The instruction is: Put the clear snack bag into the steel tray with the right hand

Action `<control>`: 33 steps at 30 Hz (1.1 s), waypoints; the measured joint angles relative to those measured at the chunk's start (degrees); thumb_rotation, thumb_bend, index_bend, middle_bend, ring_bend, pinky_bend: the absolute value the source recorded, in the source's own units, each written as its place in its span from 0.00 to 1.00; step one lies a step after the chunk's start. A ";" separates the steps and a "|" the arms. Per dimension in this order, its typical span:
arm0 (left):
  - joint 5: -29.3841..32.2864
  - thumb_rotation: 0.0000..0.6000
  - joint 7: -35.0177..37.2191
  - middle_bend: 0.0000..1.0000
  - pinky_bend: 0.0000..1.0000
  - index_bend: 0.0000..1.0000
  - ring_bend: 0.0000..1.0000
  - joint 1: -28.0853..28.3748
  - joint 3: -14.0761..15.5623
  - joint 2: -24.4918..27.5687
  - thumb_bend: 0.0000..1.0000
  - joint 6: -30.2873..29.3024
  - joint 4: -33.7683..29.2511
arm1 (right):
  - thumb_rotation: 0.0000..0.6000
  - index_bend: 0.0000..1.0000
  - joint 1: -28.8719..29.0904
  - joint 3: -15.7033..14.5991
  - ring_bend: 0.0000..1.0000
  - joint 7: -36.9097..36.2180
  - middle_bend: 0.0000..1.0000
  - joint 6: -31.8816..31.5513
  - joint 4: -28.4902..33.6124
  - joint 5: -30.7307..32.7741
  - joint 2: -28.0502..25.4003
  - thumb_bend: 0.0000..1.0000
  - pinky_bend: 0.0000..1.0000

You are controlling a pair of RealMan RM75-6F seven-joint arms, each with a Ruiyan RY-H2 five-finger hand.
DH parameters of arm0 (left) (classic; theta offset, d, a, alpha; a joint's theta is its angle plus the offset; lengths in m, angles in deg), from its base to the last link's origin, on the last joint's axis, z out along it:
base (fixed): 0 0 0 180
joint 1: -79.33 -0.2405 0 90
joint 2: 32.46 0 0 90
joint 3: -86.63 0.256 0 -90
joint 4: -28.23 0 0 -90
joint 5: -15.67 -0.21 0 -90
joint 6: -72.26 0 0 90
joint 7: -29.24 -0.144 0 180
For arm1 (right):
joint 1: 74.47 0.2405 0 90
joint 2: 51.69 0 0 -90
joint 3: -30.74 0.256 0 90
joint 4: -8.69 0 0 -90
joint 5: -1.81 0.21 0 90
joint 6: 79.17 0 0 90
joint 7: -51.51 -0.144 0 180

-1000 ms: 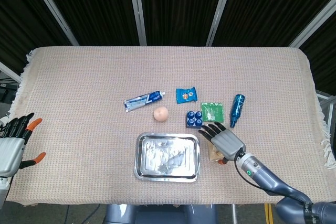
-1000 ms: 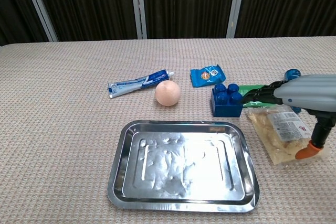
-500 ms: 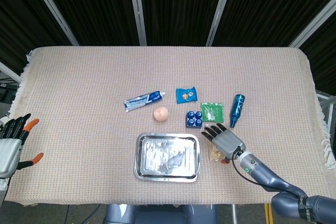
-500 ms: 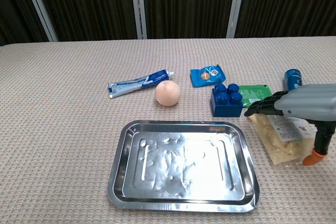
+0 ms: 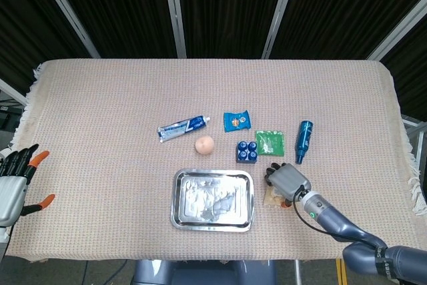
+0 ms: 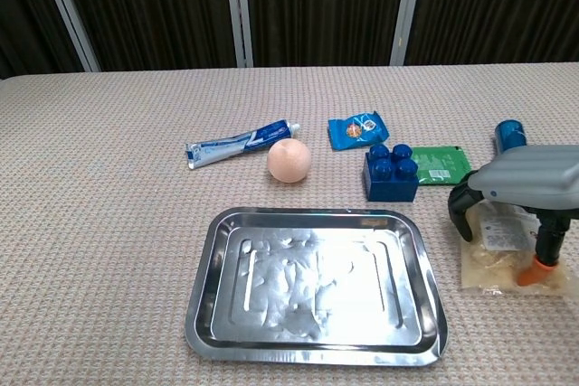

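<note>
The clear snack bag (image 6: 491, 258) lies on the cloth just right of the steel tray (image 6: 317, 215). My right hand (image 6: 520, 185) sits on top of the bag. Its fingers curl down over the bag's left edge and the orange-tipped thumb presses on its right side, so the bag is gripped between them. In the head view the right hand (image 5: 288, 181) covers most of the snack bag (image 5: 271, 197), beside the steel tray (image 5: 213, 172), which holds nothing. My left hand (image 5: 15, 179) hangs off the table's left edge with its fingers apart, holding nothing.
Behind the tray lie a toothpaste tube (image 6: 240, 144), a peach-coloured ball (image 6: 289, 160), a blue snack packet (image 6: 357, 130), a blue toy block (image 6: 390, 174), a green packet (image 6: 440, 164) and a blue bottle (image 6: 509, 133). The block and the green packet lie close to the right hand.
The right hand's fingers, stretched out flat over the bag a second ago, have curled down and closed around it. The bag has shifted slightly. The left hand has barely moved.
</note>
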 measured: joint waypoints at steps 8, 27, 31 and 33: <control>-0.06 1.00 -0.09 0.00 0.00 0.13 0.00 -0.02 -0.04 0.09 0.18 -0.21 -0.10 | 1.00 0.58 -0.14 -0.29 0.37 -2.59 0.41 -2.00 0.08 -2.34 0.15 0.15 0.55; -0.78 1.00 -0.66 0.00 0.00 0.13 0.00 0.11 -0.08 0.46 0.18 -0.73 -0.39 | 1.00 0.58 -0.14 0.73 0.38 -14.08 0.41 -7.75 13.06 -12.00 -5.77 0.16 0.56; -0.71 1.00 -0.76 0.00 0.00 0.13 0.00 0.12 -0.09 0.49 0.18 -0.69 -0.53 | 1.00 0.58 1.61 1.38 0.38 -17.43 0.41 -6.46 13.46 -13.40 -3.49 0.16 0.56; -0.64 1.00 -0.80 0.00 0.00 0.13 0.00 0.13 -0.03 0.47 0.18 -0.56 -0.48 | 1.00 0.58 2.69 1.94 0.37 -18.89 0.41 -5.73 12.85 -13.73 -1.55 0.16 0.56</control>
